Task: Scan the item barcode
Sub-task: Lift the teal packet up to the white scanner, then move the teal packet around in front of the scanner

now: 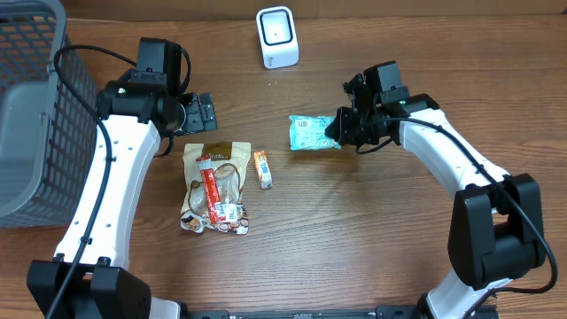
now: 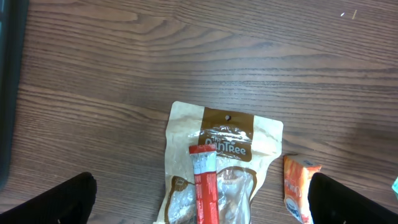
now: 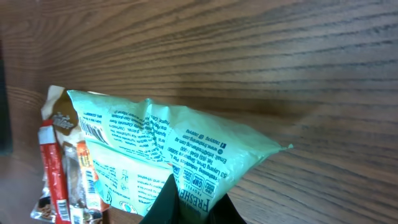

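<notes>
**Materials.** Counter (image 1: pixel 354 248): brown wood grain. Teal pouch (image 1: pixel 310 133): crinkled glossy film, small print and a barcode on the face seen from the right wrist. Scanner (image 1: pixel 276 37): white, boxy, upright at the far edge. Basket (image 1: pixel 27 106): grey mesh, at the left. Brown pouch (image 1: pixel 221 168): flat, paper-like, with a clear window. A red stick (image 1: pixel 210 188) lies on it and an orange packet (image 1: pixel 263 167) just beside it.

**Arms.** The right arm is bent inward with its wrist pointing left. The left arm reaches forward above the brown pouch.

**Grippers.** The right gripper (image 1: pixel 339 133) is pressed together, pinching the teal pouch's right edge. The pouch sits mid-counter, in front of the scanner and apart from it. Whether it clears the counter cannot be told. The left gripper (image 1: pixel 205 113) is spread wide, holding nothing.
</notes>
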You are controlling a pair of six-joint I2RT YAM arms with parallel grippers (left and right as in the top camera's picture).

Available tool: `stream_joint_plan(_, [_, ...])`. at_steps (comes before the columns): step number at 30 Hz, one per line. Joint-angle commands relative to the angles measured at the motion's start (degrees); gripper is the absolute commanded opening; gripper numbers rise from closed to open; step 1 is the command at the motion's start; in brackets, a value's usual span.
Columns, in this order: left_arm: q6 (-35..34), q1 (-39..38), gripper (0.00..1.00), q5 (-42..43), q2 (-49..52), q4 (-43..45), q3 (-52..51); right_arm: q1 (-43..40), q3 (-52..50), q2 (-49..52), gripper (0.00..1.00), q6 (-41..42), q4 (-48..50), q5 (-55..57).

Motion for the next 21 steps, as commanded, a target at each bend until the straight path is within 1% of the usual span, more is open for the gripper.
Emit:
stream_joint_plan(1, [-0.8, -0.4, 1.00, 0.3, 0.3, 0.1, 1.0, -0.3, 2.1, -1.6, 0.04, -0.9, 1.2, -2.6])
stream_joint_plan(6, [-0.8, -0.4, 1.00, 0.3, 0.3, 0.1, 1.0, -0.3, 5.6, -1.7, 0.04, -1.2, 0.0, -3.8])
stream_joint_plan(13, [-0.8, -0.4, 1.00, 0.3, 0.3, 0.1, 1.0, 0.0, 16.8, -2.8, 0.04, -5.1, -3.5, -4.1])
stream_joint_plan(15, [-0.8, -0.4, 1.00, 0.3, 0.3, 0.1, 1.0, 0.7, 20.5, -2.9, 0.04, -6.6, -4.7, -1.0])
stream_joint_plan(21, [-0.8, -0.4, 1.00, 0.3, 0.3, 0.1, 1.0, 3.4, 35.2, -2.9, 0.03, -10.6, -8.4, 15.7])
